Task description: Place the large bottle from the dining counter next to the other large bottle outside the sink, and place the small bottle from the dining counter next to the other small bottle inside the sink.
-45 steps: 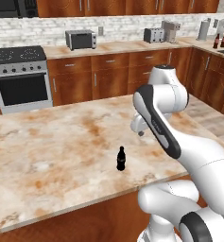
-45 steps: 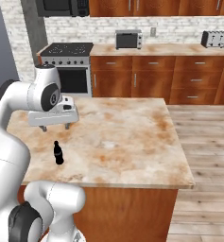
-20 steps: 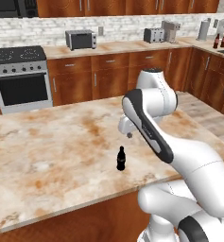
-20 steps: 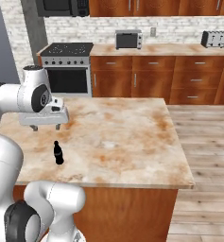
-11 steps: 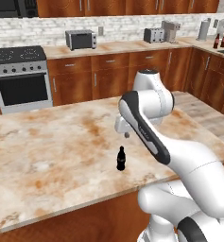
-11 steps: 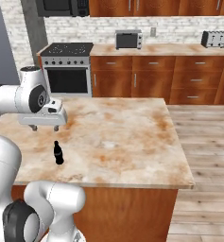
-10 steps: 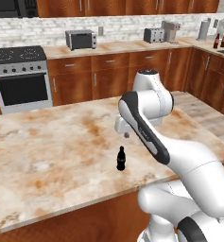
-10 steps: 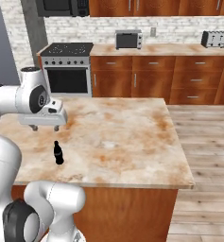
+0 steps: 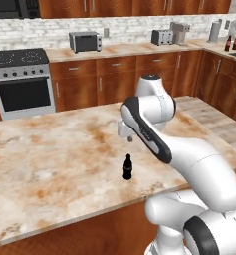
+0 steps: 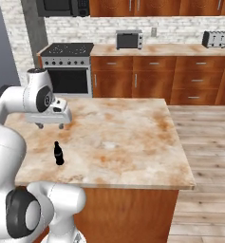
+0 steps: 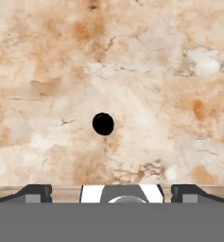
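Small bottle upright on the bench, near its front edge. Tool above the bottle, jaws wide apart, holding nothing. Centre over the cap, descend straight, close gently around the body.

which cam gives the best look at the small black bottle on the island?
Right base view: the small black bottle stands upright in full profile, unobstructed, on the dining counter. Left base view shows it too, near the arm. Hand view looks straight down on it as a black dot.
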